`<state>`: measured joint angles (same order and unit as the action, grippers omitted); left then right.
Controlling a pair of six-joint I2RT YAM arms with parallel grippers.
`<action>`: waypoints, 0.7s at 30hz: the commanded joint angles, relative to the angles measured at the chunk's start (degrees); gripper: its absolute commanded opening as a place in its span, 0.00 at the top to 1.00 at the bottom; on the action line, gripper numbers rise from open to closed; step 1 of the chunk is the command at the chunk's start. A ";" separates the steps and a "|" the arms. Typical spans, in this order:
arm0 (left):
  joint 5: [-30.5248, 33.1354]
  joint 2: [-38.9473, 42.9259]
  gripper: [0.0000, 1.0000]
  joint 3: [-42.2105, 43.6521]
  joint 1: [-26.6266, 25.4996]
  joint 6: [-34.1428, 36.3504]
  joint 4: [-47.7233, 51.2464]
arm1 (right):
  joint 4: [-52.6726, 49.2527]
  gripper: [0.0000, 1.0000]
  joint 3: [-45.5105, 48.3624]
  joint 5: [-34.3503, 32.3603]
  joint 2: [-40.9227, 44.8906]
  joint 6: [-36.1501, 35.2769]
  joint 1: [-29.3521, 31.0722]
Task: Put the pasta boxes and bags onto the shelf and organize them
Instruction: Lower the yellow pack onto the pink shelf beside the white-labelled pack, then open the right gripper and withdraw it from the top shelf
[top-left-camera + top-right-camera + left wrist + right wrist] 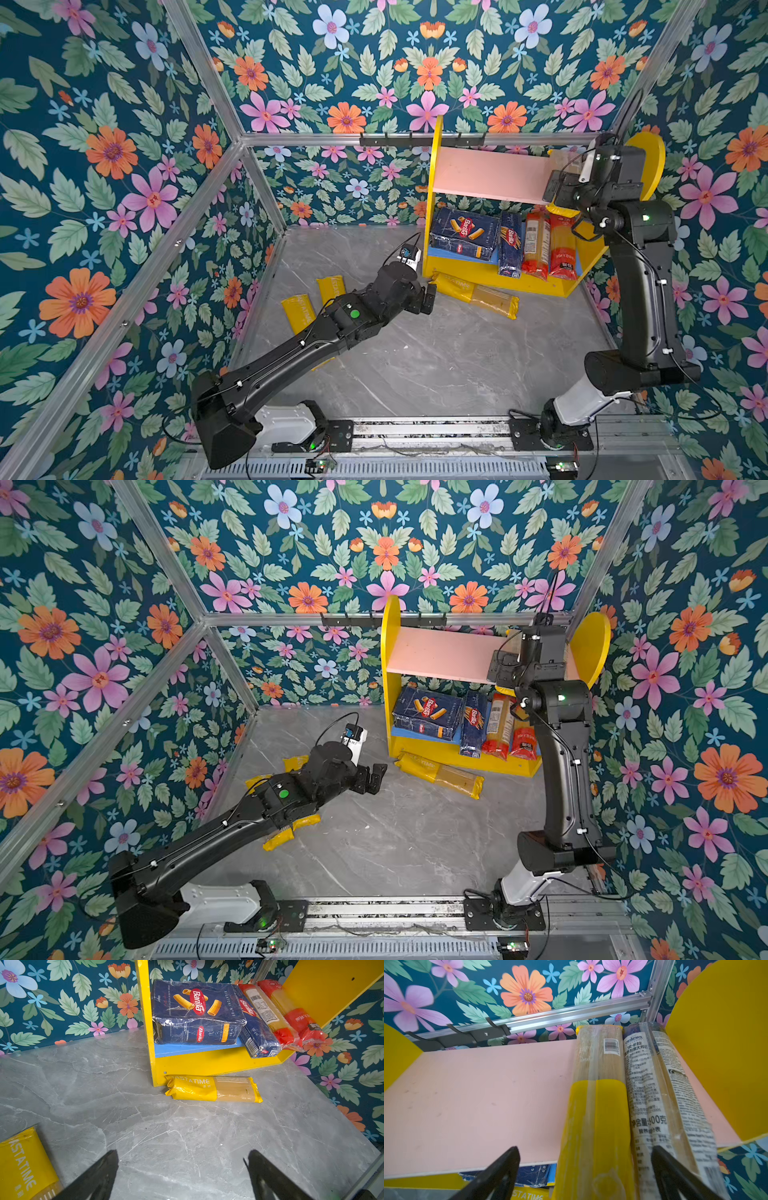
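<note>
Placing on the shelf [432, 199] is being wrapped up: a yellow-ended bag [596, 1118] is lying at the right end of the pink upper board [477, 1095], touching a white-label bag [652, 1088], straddled but not pinched by the spread right hand [585, 1148]. Next, the yellow bag [212, 1089] on the counter [145, 1126], against the shelf's base, is likely being targeted by the spread, empty left hand [182, 1152], needing a low grip across it. Both upper-board bags are being shown clearly only in the right wrist view.

Most of the pink board [467, 1095] is bare. Two bags [598, 1105] fill its end. The blue board [187, 1049] is packed.
</note>
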<state>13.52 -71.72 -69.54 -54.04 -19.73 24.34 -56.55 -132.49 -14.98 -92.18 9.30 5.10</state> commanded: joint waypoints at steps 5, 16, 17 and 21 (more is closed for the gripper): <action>0.53 3.50 0.01 2.27 0.08 -0.90 -0.70 | 3.30 0.01 8.50 1.43 9.60 -1.87 9.50; 4.89 16.18 0.00 12.70 0.08 -5.50 1.44 | 7.08 0.01 44.39 -14.03 30.46 4.19 34.61; 5.20 17.41 0.00 13.54 0.08 -5.95 2.04 | 6.33 0.01 46.43 -16.18 31.00 5.34 37.23; 6.96 22.33 0.01 16.56 0.08 -7.79 5.07 | 6.32 0.01 55.59 -20.04 34.61 12.32 45.15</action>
<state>18.11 -51.57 -54.13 -54.04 -25.56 26.74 -50.06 -81.06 -28.67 -59.70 15.44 46.98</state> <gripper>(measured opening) 0.994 0.993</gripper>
